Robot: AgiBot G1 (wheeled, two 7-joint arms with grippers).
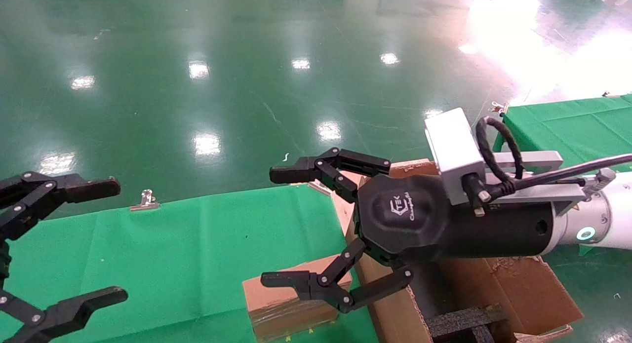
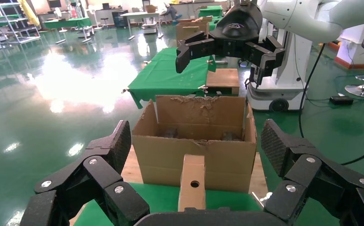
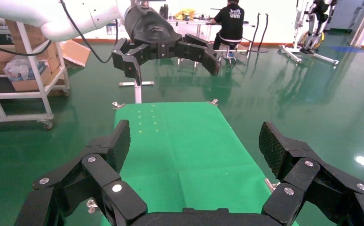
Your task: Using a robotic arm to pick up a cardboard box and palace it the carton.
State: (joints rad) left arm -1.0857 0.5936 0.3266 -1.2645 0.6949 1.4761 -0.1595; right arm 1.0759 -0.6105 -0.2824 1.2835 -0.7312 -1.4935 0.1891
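Note:
The small brown cardboard box (image 1: 291,303) lies on the green cloth beside the carton (image 1: 395,313). The carton is large, with ragged flaps and black foam (image 1: 464,321) inside. My right gripper (image 1: 269,227), on the white robotic arm (image 1: 612,209), is open and empty above the box, at the carton's far left corner. My left gripper (image 1: 118,240) is open and empty at the far left, above the cloth. In the left wrist view the box (image 2: 192,181) shows its round hole in front of the carton (image 2: 194,155), with the right gripper (image 2: 229,52) high beyond it.
The green-covered table (image 1: 173,244) has metal clips (image 1: 145,200) on its edge. A second green table (image 1: 568,121) stands at the back right. Shiny green floor surrounds them. The right wrist view shows bare green cloth (image 3: 185,141) and the left gripper (image 3: 166,47) beyond.

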